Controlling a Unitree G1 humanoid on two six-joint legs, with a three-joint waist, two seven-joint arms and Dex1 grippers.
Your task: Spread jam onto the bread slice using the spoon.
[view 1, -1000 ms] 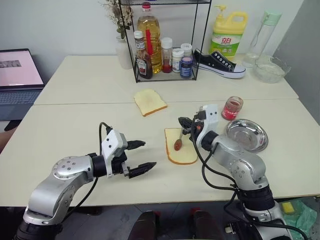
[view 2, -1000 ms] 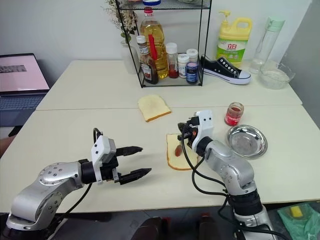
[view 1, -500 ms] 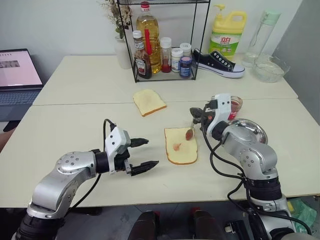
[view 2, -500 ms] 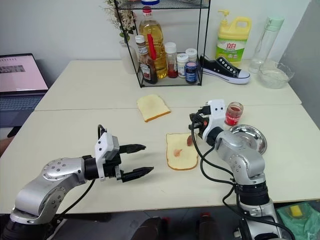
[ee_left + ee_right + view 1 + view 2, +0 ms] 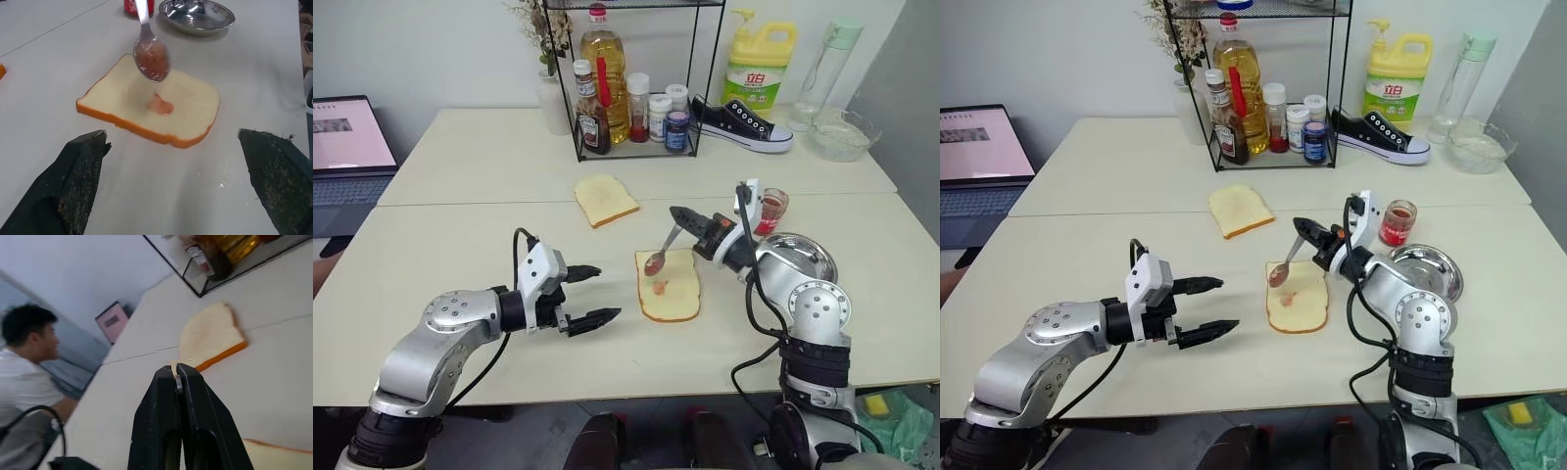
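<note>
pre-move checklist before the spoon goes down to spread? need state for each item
1. Right gripper shut on the spoon handle: ok.
2. Spoon bowl carries red jam, seen in the left wrist view: ok.
3. Bowl hangs above the bread slice, over its far end, not touching: ok.
4. Small dab of jam on the slice, not spread out: not ok, spreading not done.
5. Left gripper open, holding nothing, beside the slice and apart from it: ok.
6. Whether the slice will stay put under the spoon with nothing pinning it: cannot tell.
</note>
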